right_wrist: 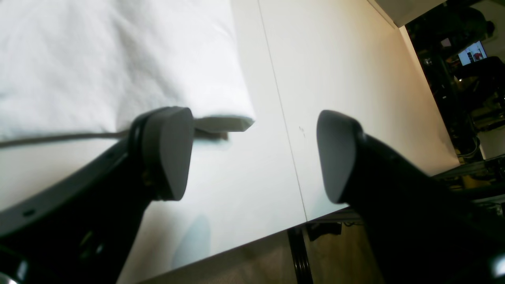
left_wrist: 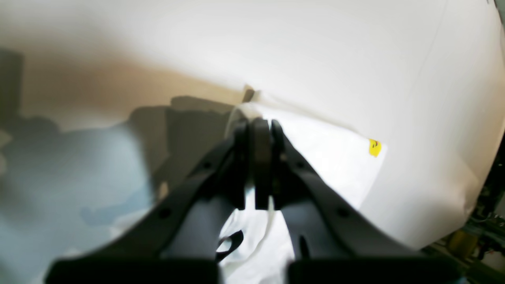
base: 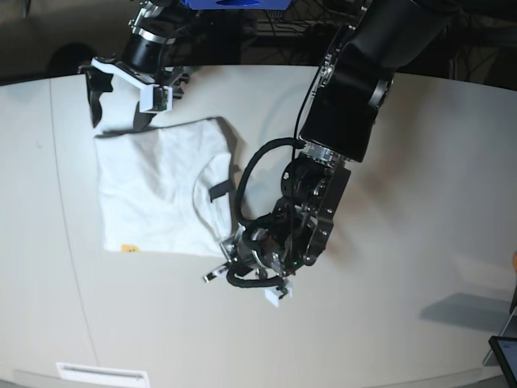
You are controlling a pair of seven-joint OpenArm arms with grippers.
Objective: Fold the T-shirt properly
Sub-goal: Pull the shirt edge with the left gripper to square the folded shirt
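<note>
While the white T-shirt point(base: 157, 190) lies partly folded on the pale table point(base: 420, 202), at about nine o'clock from the middle of the base view, the two arms work at opposite corners of it. The left gripper point(base: 242, 263) sits low at roughly six o'clock, at the shirt's lower right corner. From the left wrist view its dark jaws are pressed together on a bunched edge of the white cloth point(left_wrist: 315, 146), with fabric showing above and below the closed tips of the gripper point(left_wrist: 258, 132). A small yellow mark point(left_wrist: 374, 147) shows on the cloth just to the right of the jaws, and the same mark appears near the shirt's lower left corner in the base view point(base: 128, 248). A small black tag point(base: 220, 190) lies at the neckline.

The right gripper point(base: 121, 89) is at about eleven o'clock, at the shirt's upper left corner. In the right wrist view, the gripper point(right_wrist: 252, 156) has its jaws spread wide. One grey pad point(right_wrist: 169, 152) is close beside the shirt's folded edge point(right_wrist: 221, 124); whether it touches is unclear. The other pad point(right_wrist: 335, 154) hangs over bare table, and the shirt's folded corner shows between them.
</note>
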